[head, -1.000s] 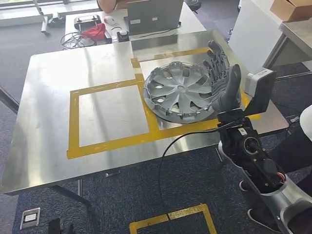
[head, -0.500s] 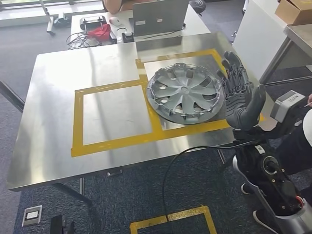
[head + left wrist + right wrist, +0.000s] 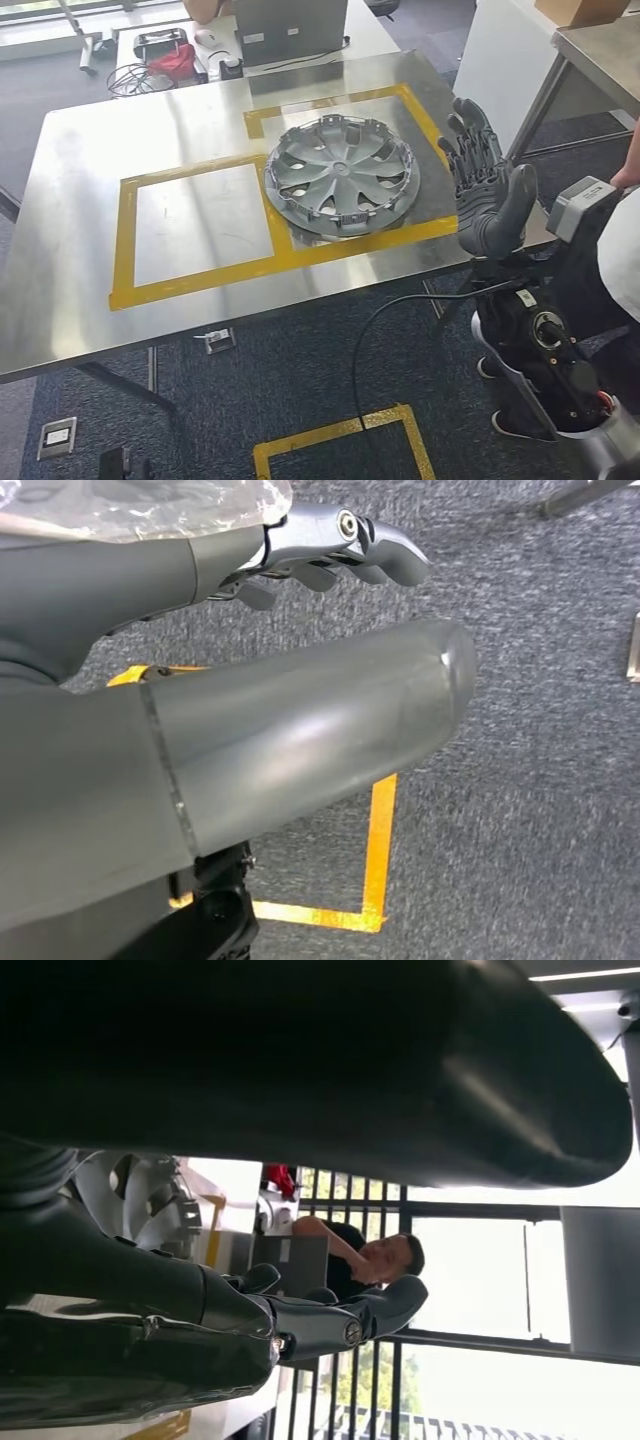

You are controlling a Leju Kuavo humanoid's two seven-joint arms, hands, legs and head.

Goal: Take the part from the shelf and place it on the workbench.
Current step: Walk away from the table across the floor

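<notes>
wheel cover [image 3: 342, 178] edge behind hand [image 3: 226, 1310]

My right hand [image 3: 487, 195] is raised on a bent arm, palm up, fingers spread and holding nothing, while my left hand [image 3: 249, 720] hangs low with fingers apart.

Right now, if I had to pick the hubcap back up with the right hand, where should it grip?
Probably the outer rim on the near right side. The hubcap lies flat on the workbench, so only the thin edge offers purchase. The right hand is open just to its right, apart from it; come in low from that side, fingers hooking the rim.
</notes>
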